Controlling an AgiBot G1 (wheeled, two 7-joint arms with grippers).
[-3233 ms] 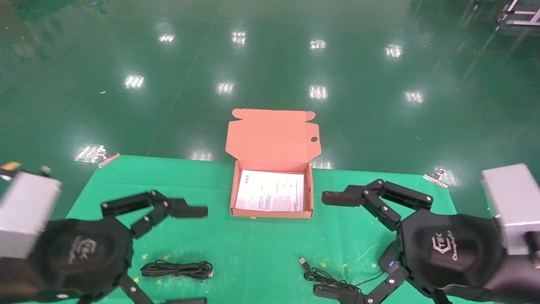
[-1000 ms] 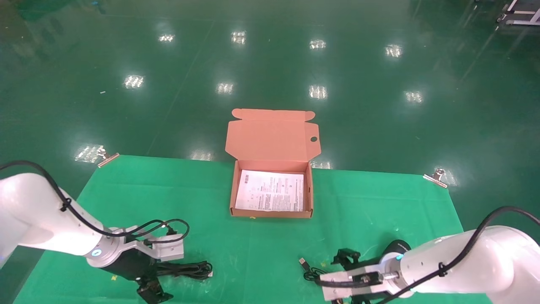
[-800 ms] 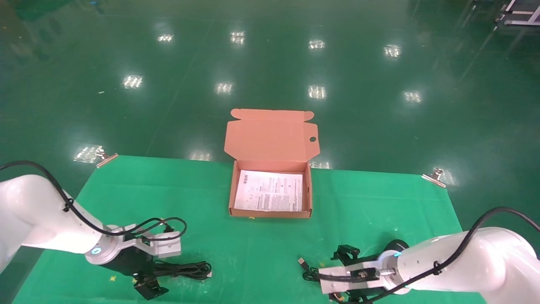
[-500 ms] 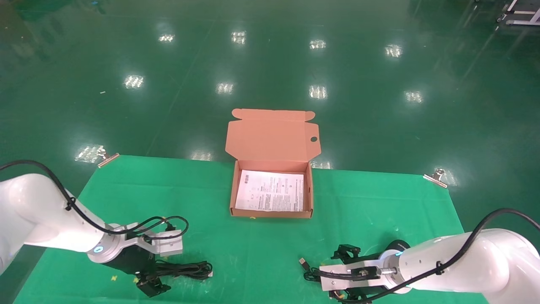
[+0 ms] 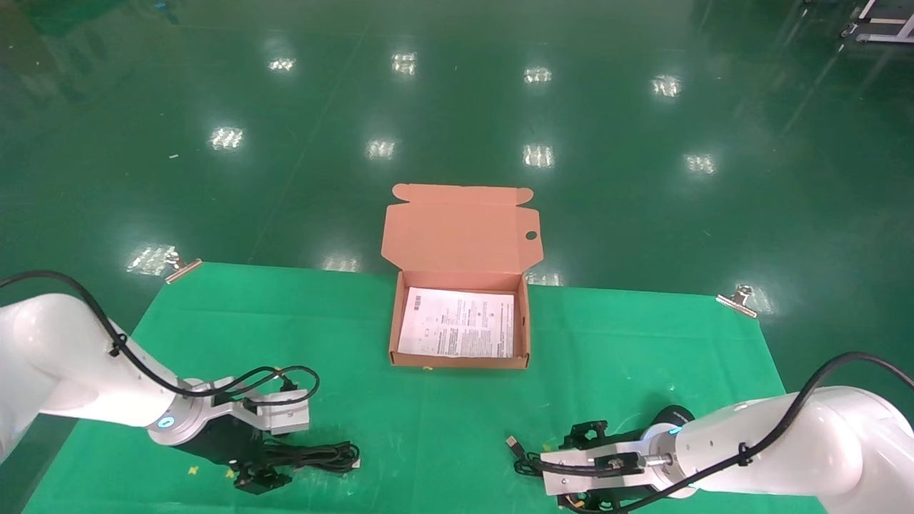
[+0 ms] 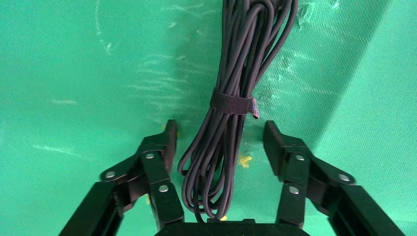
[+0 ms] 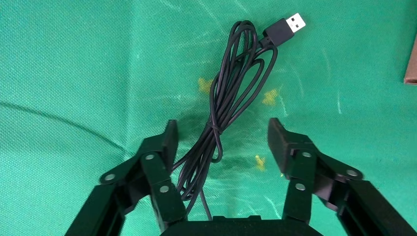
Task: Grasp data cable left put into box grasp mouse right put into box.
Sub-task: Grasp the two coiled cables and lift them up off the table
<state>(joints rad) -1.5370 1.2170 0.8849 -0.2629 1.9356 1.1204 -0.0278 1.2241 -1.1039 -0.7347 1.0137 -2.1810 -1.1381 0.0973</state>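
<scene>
1. Straddling the data cable point(image 6: 231, 105), the left gripper point(image 6: 219, 140) is sitting low over the green cloth point(image 5: 428, 421) with its fingers point(image 6: 167, 142) spread wide, one on each side of the strapped bundle and neither one touching it.
2. Lying near the left front of the cloth, the data cable point(image 5: 314, 455) is resting well apart from the box point(image 5: 459, 360), which is standing open at the far middle with a white printed sheet point(image 5: 458, 323) flat inside.
3. Hovering over the mouse's cord point(image 7: 228, 98), the right gripper point(image 7: 221, 142) is also spread open, gripping nothing; the USB plug point(image 7: 285, 27) is pointing away from it.
4. Sitting just behind the right wrist, the mouse point(image 5: 671, 416) is only partly showing in the head view.
5. Judging by this, the grasp step is in hand on both sides, with neither object picked up yet.
6. Closing the left fingers squarely across the bundle near its strap point(image 6: 233, 102) looks like the next need, then lifting it clear toward the box.
7. Gripping only the loose cord on the right is risking a dangling, swinging mouse.
</scene>
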